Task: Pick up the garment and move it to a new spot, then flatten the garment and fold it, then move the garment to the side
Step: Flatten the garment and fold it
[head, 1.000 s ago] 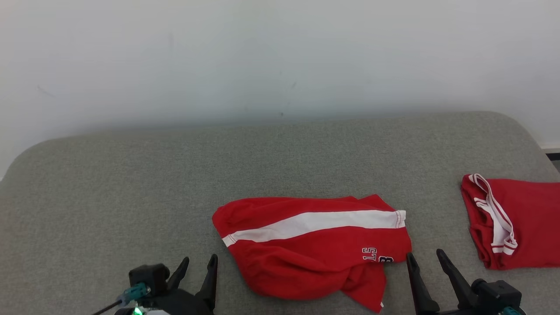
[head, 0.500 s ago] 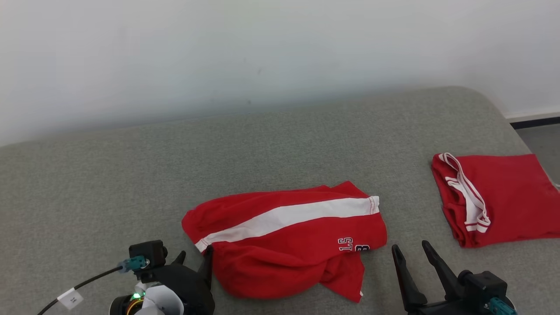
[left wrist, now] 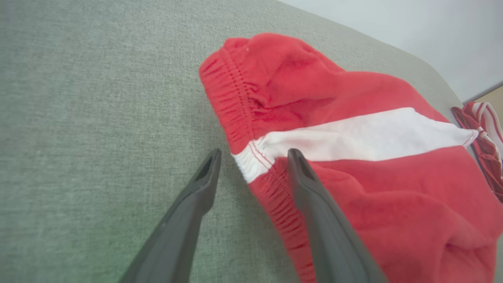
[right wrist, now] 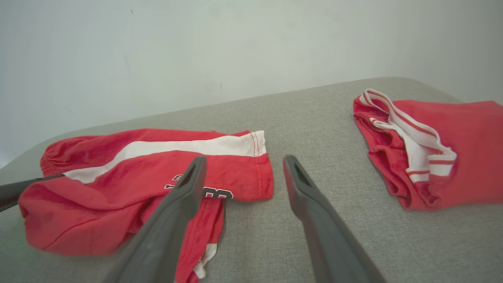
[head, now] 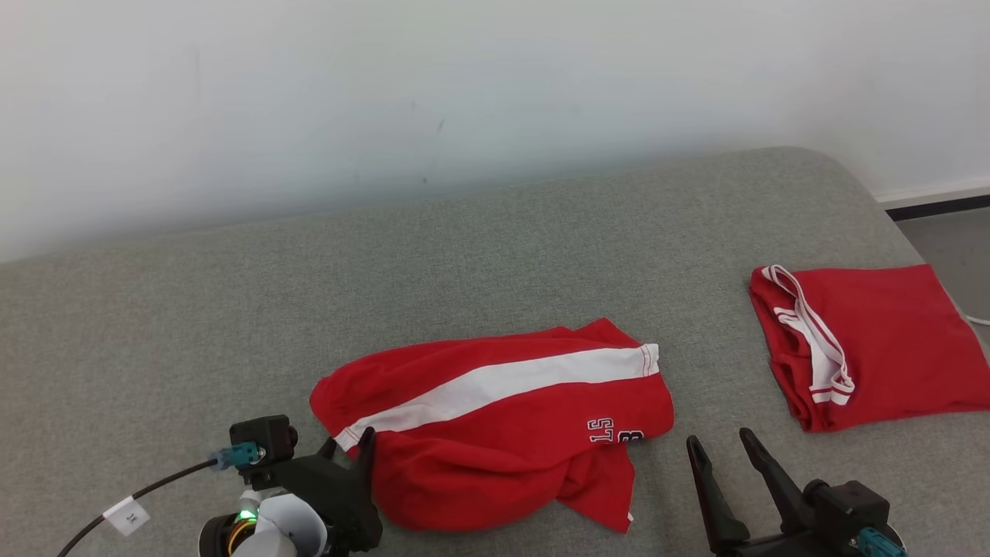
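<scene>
Grey woven upholstery (head: 232, 309) spreads before us like a broad cushion with rounded corners, backed by a plain white wall (head: 464, 93). At the far right we note a dark skirting strip (head: 936, 207).

Red shorts (head: 495, 433) lie crumpled near the front edge, roughly centre. A white stripe (head: 503, 381) runs along them from the elastic waistband at our left to the hem at our right. Dark numerals (head: 611, 431) sit near the hem; we cannot read them with certainty. One loose flap trails toward the front edge.

Left gripper (head: 348, 442) is at the waistband end, jaws apart. In the left wrist view one finger (left wrist: 196, 196) is over bare upholstery and the other (left wrist: 314, 196) lies over the red cloth, with the gathered waistband edge at the white stripe between them. The cloth is not pinched. A black cable with a white tag (head: 128, 514) runs off from this arm.

Right gripper (head: 718, 439) is just beside the hem end, jaws wide apart with nothing between them. It is over bare upholstery in the head view.

Second red garment (head: 874, 340), folded flat with white-and-red striped trim, rests at the right end, well apart from the shorts.
</scene>
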Controlling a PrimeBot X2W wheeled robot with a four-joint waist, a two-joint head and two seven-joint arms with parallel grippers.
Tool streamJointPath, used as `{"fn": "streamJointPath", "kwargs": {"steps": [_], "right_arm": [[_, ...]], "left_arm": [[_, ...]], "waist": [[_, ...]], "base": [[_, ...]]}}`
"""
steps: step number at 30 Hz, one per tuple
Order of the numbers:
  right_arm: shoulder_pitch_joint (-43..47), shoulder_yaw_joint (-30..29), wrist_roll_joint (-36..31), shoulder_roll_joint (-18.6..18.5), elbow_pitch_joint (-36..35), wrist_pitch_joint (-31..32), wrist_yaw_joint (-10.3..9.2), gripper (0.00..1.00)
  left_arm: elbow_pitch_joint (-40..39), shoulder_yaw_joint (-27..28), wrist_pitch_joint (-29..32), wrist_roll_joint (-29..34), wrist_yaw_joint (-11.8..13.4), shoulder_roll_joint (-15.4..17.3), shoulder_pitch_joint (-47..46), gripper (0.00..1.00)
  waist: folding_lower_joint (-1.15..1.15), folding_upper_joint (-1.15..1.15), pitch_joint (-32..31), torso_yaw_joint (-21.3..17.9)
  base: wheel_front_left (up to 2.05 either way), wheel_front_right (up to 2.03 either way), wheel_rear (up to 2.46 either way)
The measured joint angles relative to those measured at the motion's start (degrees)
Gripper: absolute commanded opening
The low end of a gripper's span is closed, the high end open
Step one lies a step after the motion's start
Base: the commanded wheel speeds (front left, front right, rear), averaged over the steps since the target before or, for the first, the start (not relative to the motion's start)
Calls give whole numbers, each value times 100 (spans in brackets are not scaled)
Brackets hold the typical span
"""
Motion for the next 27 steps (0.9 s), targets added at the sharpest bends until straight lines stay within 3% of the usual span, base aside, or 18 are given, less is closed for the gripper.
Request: {"fn": "streamJointPath", "kwargs": {"steps": [1, 3, 5, 9, 14, 21, 27], "right_arm": [[-11, 18, 1, -1, 2, 0, 0, 100], [-46, 41, 2, -10, 4, 1, 0, 100], [-92, 54, 11, -38, 2, 7, 0, 100], [-170, 98, 21, -172, 23, 131, 0, 100], [-753, 20, 210, -275, 314, 792, 0, 100], [-1881, -230, 349, -248, 1394, 1885, 0, 100], [-2573, -198, 573, -75, 2274, 2292, 0, 100]], "left_arm": [[14, -3, -33, -27, -9, 0, 0, 64], [29, -27, -99, -91, -16, 0, -10, 23], [63, -62, -130, -154, -45, -1, -21, 0], [164, -126, -201, -152, -33, -1, -61, 0], [218, -227, -323, -59, -3, 18, -131, 0], [222, -377, -365, 42, -13, 31, -285, 0], [180, -480, -434, 67, -14, 29, -400, 0]], "waist": [[0, 0, -2, -6], [0, 0, -1, -24], [0, 0, 1, -36], [0, 0, 14, -46], [0, 0, 78, -38], [0, 0, 248, 70], [0, 0, 411, 212]], "base": [[0, 0, 0], [0, 0, 0], [0, 0, 0], [0, 0, 0], [0, 0, 0], [0, 0, 0], [0, 0, 0]]}}
